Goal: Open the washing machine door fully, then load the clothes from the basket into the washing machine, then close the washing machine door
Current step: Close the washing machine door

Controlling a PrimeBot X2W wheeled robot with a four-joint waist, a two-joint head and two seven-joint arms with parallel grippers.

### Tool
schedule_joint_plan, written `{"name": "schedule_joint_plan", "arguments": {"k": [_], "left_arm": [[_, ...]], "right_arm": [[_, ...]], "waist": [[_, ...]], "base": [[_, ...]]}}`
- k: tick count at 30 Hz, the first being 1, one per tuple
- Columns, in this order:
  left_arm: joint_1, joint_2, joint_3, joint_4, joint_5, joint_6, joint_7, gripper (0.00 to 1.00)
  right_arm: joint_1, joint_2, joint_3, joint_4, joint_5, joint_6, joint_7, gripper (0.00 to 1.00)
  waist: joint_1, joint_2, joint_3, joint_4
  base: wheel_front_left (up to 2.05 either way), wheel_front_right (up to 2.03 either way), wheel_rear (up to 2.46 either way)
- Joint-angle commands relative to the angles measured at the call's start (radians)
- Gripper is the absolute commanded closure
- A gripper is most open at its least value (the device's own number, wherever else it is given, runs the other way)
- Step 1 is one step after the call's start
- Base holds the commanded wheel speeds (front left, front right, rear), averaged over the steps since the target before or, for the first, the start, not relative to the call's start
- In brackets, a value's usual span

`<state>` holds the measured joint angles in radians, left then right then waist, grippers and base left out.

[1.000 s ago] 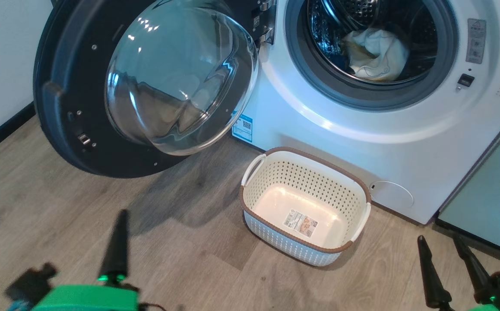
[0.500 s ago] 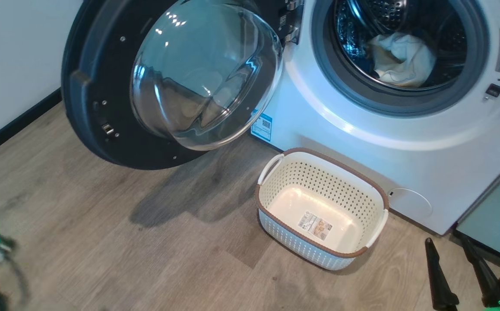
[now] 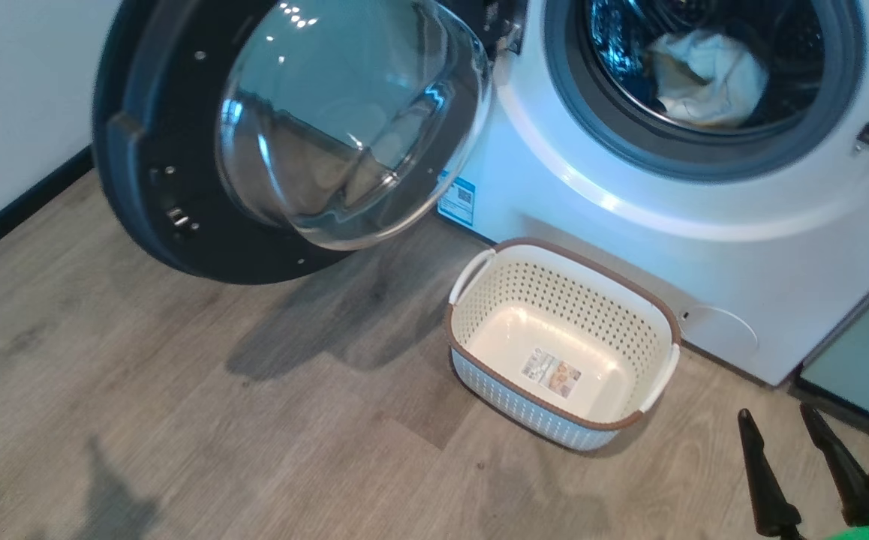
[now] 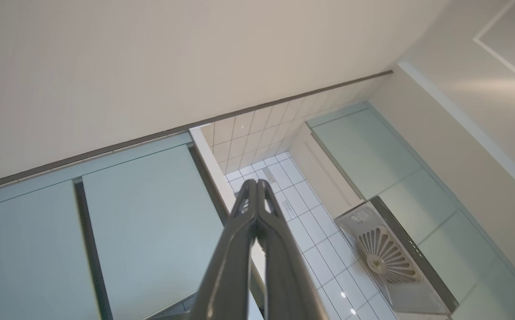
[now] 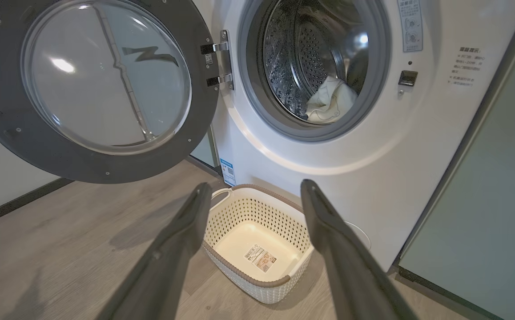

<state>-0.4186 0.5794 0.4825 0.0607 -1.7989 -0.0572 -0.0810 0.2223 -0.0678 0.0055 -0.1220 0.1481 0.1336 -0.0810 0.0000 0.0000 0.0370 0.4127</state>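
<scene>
Black-ringed door: the washing machine door [image 3: 292,135] stands swung wide, left of the washing machine [image 3: 629,240], with its free edge farthest left.
Clothes: the clothes [image 3: 708,79] lie in the drum; the basket [image 3: 554,300] sits bare on the floor by the washer's front.
Right gripper [image 3: 777,414]: fingers apart, low right, well apart from that free edge.
Left gripper [image 4: 257,184]: fingers pressed together, aimed up at the cabinets.
Closing: probably the left arm's job, as the door is on its side.
Views: the right wrist view shows the hinge [image 5: 222,62] whole.
</scene>
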Motion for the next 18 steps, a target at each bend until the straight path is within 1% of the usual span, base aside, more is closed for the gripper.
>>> {"name": "schedule_joint_plan", "arguments": {"k": [1,5,8,9,15,18], "left_arm": [[-0.059,0.069,0.021,0.007,-0.01,0.004,0.016,1.0],[-0.158,0.119,-0.013,0.192,-0.039,0.037,0.063,1.0],[-0.208,0.133,-0.023,0.3,-0.054,0.066,0.076,1.0],[-0.215,0.145,-0.035,0.331,-0.04,0.077,0.076,1.0],[-0.278,0.172,-0.119,0.413,-0.019,0.102,0.149,1.0],[-0.295,0.172,-0.158,0.433,-0.01,0.107,0.188,1.0]], "right_arm": [[-0.041,-0.033,0.021,-0.043,-0.001,-0.003,0.005,0.0],[-0.044,-0.049,0.015,-0.055,0.002,-0.003,0.019,0.0],[-0.044,-0.062,0.002,-0.072,0.003,-0.003,0.029,0.0],[-0.045,-0.066,-0.001,-0.079,0.003,-0.003,0.032,0.0],[-0.053,-0.092,-0.015,-0.114,0.007,-0.003,0.048,0.0],[-0.061,-0.101,-0.017,-0.124,0.01,-0.003,0.054,0.0]], "waist": [[0.0,0.0,0.014,-0.015],[0.0,0.0,0.047,-0.042],[0.0,0.0,0.08,-0.054],[0.0,0.0,0.089,-0.058],[0.0,0.0,0.146,-0.064],[0.0,0.0,0.174,-0.066]], "base": [[0.0,0.0,0.0],[0.0,0.0,0.0],[0.0,0.0,0.0],[0.0,0.0,0.0],[0.0,0.0,0.0],[0.0,0.0,0.0]]}}
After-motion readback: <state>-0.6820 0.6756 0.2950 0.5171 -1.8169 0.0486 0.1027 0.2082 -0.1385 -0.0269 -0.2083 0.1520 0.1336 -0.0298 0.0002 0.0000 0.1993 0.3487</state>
